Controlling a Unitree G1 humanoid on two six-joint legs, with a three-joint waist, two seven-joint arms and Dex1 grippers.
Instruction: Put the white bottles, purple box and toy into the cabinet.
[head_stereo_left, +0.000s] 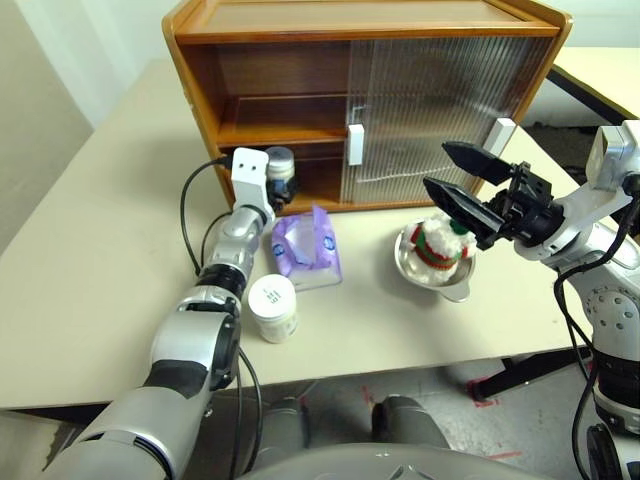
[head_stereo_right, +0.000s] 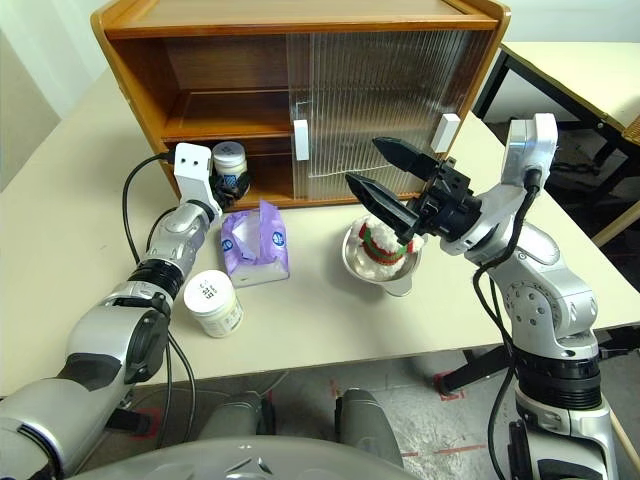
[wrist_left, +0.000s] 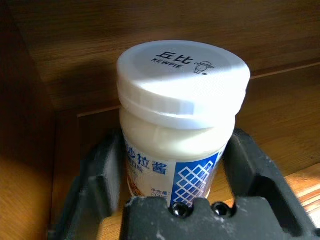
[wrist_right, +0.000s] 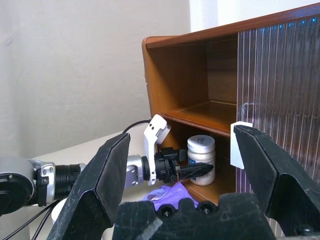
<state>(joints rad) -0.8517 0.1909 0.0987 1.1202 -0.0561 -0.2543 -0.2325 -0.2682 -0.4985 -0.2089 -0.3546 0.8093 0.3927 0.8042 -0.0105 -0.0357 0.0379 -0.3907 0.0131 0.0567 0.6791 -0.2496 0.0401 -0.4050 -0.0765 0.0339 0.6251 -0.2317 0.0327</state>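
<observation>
Pale counter (head_stereo_left: 100, 270) holds the wooden cabinet (head_stereo_left: 300, 25) at the back, then in front a purple box (head_stereo_left: 307, 250), one white bottle (head_stereo_left: 272, 308) and a metal bowl (head_stereo_left: 452, 282) with the toy (head_stereo_left: 440, 245) in it. Other white bottle (head_stereo_left: 280, 165) sits on the cabinet's bottom shelf.

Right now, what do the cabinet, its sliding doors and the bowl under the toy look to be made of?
Cabinet: looks like wood with a glossy orange-brown finish and visible grain. Sliding doors: ribbed translucent panels, plastic or glass, hard to tell. Bowl: shiny, mirror-like rim, likely polished metal. Toy: fluffy plush.
</observation>
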